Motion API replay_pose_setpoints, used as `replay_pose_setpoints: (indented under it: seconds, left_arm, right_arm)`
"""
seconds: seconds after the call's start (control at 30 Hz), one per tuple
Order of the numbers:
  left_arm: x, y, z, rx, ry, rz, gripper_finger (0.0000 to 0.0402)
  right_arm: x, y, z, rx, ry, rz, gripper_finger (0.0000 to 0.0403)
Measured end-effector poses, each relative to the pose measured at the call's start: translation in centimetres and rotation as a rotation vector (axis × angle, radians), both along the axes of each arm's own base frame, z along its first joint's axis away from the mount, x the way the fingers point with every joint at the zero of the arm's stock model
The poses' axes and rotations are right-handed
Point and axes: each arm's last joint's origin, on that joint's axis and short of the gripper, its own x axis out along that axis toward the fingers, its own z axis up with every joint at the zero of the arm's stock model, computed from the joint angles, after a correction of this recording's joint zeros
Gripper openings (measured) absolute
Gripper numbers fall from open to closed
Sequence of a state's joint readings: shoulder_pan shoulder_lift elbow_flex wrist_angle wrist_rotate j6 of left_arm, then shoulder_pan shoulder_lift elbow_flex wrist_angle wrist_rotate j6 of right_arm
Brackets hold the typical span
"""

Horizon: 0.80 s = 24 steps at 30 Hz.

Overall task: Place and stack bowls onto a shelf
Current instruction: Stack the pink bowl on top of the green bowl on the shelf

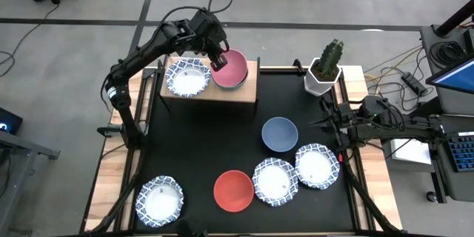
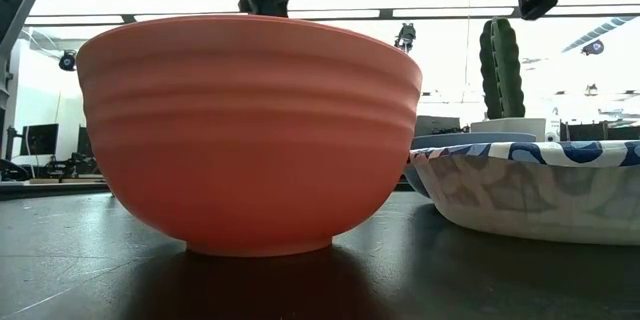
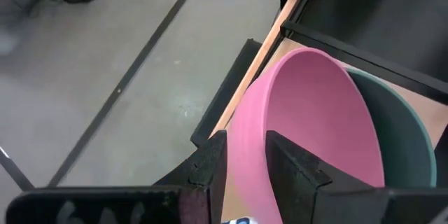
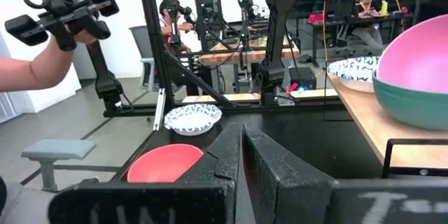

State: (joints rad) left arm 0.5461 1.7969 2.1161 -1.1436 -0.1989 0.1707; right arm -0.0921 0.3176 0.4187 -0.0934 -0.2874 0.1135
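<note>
At upper left of the high view, a patterned bowl [image 1: 187,78] sits on the shelf [image 1: 235,94]. Beside it the left tool [image 1: 219,62], fingers parted, straddles the rim of the pink bowl [image 1: 231,68], nested tilted in the green bowl [image 3: 395,133]. The right tool [image 4: 243,155], pressed together, waits at the table's [image 1: 200,148] right edge.

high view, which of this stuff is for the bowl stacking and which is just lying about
For the job:
- wooden shelf
- pink bowl tilted in the green bowl, left pincer at its rim
- patterned bowl on the shelf
- on the mat: blue-grey bowl, red bowl, three patterned bowls

Lying about:
- cactus pot
- black mat
</note>
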Motion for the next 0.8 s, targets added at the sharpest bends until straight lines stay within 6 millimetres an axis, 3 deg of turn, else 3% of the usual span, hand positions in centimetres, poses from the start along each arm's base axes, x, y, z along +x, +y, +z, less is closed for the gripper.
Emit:
replay_pose_setpoints:
  seconds: [0.43, 0.8]
  left_arm:
    - [-0.6, -0.4, 1.9, 0.111, -0.125, -0.049, 0.0077]
    - [-2.0, -1.2, -2.3, 0.182, -0.276, -0.037, 0.0077]
  right_arm:
    - [0.0, 0.0, 0.0, -0.001, -0.002, -0.001, 0.0009]
    - [0.0, 0.0, 0.0, 0.0, -0.001, -0.001, 0.0009]
